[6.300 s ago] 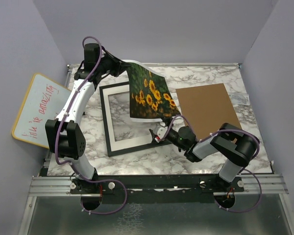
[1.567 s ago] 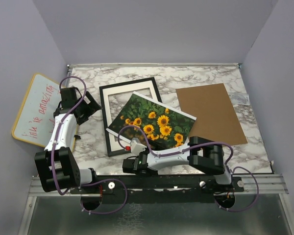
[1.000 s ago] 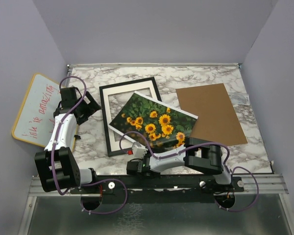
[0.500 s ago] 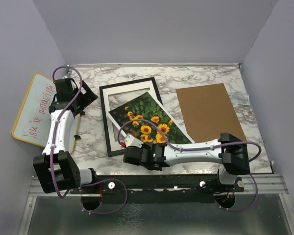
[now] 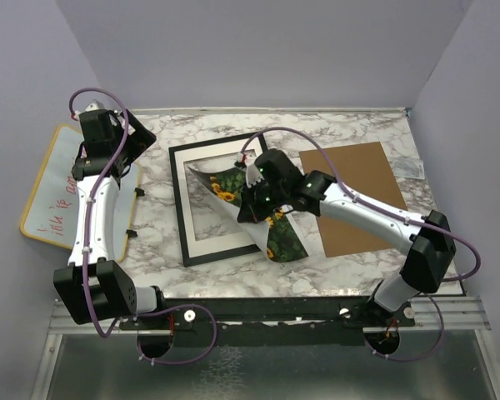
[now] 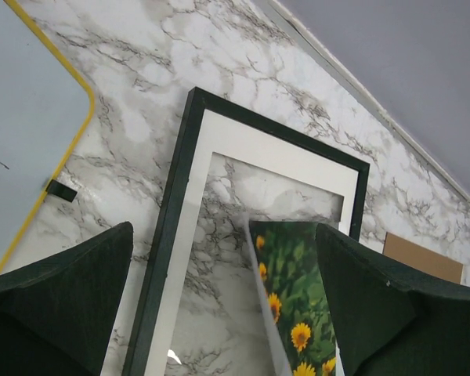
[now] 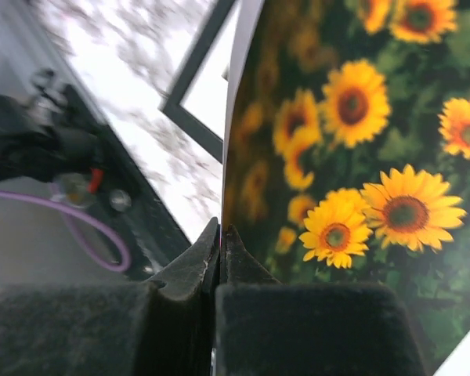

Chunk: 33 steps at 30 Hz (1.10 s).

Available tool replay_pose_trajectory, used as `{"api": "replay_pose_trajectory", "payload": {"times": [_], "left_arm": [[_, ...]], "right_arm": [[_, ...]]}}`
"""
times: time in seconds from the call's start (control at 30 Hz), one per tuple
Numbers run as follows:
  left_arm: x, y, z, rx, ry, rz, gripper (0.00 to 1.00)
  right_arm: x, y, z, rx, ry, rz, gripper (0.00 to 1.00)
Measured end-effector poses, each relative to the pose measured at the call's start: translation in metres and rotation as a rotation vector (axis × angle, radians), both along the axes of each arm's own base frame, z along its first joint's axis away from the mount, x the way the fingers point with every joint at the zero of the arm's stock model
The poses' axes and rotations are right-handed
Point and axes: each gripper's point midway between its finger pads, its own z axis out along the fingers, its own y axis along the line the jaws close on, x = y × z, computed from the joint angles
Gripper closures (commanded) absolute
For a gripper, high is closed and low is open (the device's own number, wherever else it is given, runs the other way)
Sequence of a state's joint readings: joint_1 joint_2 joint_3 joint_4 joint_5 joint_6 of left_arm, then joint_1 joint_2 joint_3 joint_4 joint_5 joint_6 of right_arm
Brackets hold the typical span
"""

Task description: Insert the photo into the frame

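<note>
Left gripper (image 6: 223, 258) hovers with its fingers spread wide and nothing between them, above the far left of the marble table (image 5: 150, 250), beside the yellow-rimmed whiteboard (image 5: 50, 196). To its right the black frame (image 5: 177, 204) lies flat with the white mat (image 5: 217, 246) inside it. The sunflower photo (image 5: 279, 237) is lifted and curled over the frame's right side, one corner hanging towards the table. The right gripper (image 7: 221, 243) is clamped on the photo's edge, jaws pressed together on the sheet. The brown backing board (image 5: 358, 192) lies further right. The step in hand appears to be bringing the photo over the opening; next it likely needs flattening, squaring to the mat and lowering, perhaps with the free gripper steadying it.
</note>
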<state>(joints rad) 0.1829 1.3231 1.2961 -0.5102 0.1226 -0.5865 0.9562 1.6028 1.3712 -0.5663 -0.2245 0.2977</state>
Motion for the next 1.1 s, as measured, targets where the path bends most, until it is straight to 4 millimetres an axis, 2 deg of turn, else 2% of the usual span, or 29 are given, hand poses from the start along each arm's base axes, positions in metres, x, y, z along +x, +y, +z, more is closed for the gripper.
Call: {"api": "replay_pose_trajectory", "payload": {"times": [0.13, 0.37, 0.47, 0.6, 0.77, 0.9, 1.1], "left_arm": [[0.001, 0.0, -0.002, -0.013, 0.008, 0.006, 0.01], [0.001, -0.001, -0.002, -0.021, 0.008, 0.01, 0.01], [0.001, -0.001, -0.002, -0.022, 0.008, 0.01, 0.01], [0.004, 0.0, 0.0, -0.022, 0.005, 0.01, 0.01], [0.006, 0.0, 0.001, -0.022, 0.003, 0.01, 0.01], [0.009, 0.001, -0.002, -0.023, 0.013, 0.012, 0.01], [0.014, 0.006, -0.005, -0.016, 0.023, 0.034, 0.01]], "right_arm": [[0.02, 0.007, 0.032, 0.212, 0.119, -0.011, 0.99], [0.055, 0.008, 0.115, 0.576, 0.224, -0.036, 0.99], [0.06, 0.011, 0.145, 0.684, 0.222, -0.008, 1.0], [0.058, 0.015, 0.17, 0.773, 0.193, 0.042, 0.99], [0.052, 0.006, 0.19, 0.867, 0.12, 0.087, 0.99], [0.056, 0.003, 0.212, 0.939, 0.065, 0.113, 0.99], [0.069, 0.013, 0.26, 1.036, -0.017, 0.178, 0.99]]}}
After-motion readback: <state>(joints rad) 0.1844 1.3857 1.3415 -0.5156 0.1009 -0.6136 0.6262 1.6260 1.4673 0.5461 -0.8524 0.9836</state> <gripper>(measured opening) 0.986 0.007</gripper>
